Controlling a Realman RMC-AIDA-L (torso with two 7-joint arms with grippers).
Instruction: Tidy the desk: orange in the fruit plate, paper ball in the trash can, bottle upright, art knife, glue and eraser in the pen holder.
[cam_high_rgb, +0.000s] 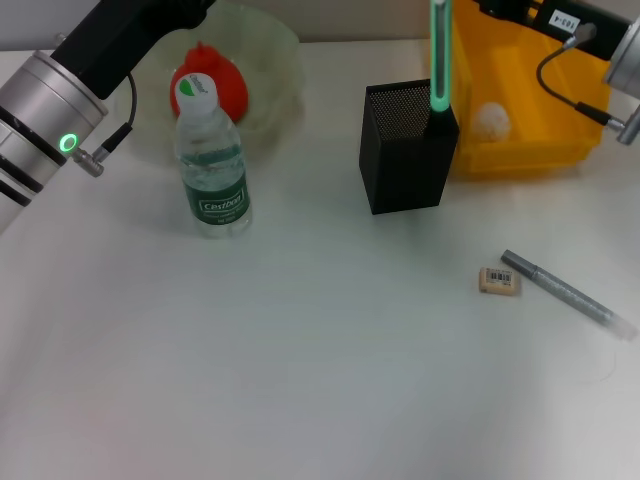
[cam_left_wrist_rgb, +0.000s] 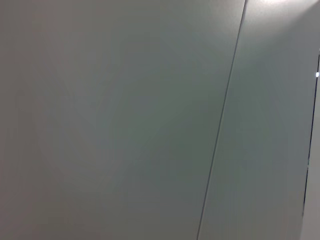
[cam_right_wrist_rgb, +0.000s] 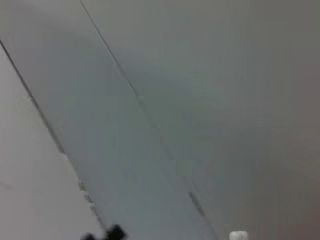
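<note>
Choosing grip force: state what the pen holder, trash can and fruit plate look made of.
Pen holder: black metal mesh by its fine perforated walls. Trash can: glossy yellow plastic, likely. Fruit plate: translucent pale green, plastic or glass, unclear.

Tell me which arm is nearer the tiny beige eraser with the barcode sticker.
Right. The right arm reaches over the yellow trash can, straight behind the eraser; the left arm is across the desk beside the clear water bottle.

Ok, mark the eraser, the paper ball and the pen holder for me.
eraser (cam_high_rgb: 499, 281), head view, on its barcode sticker.
paper ball (cam_high_rgb: 491, 120), head view, middle of the wad.
pen holder (cam_high_rgb: 405, 170), head view, on its front mesh wall.
</note>
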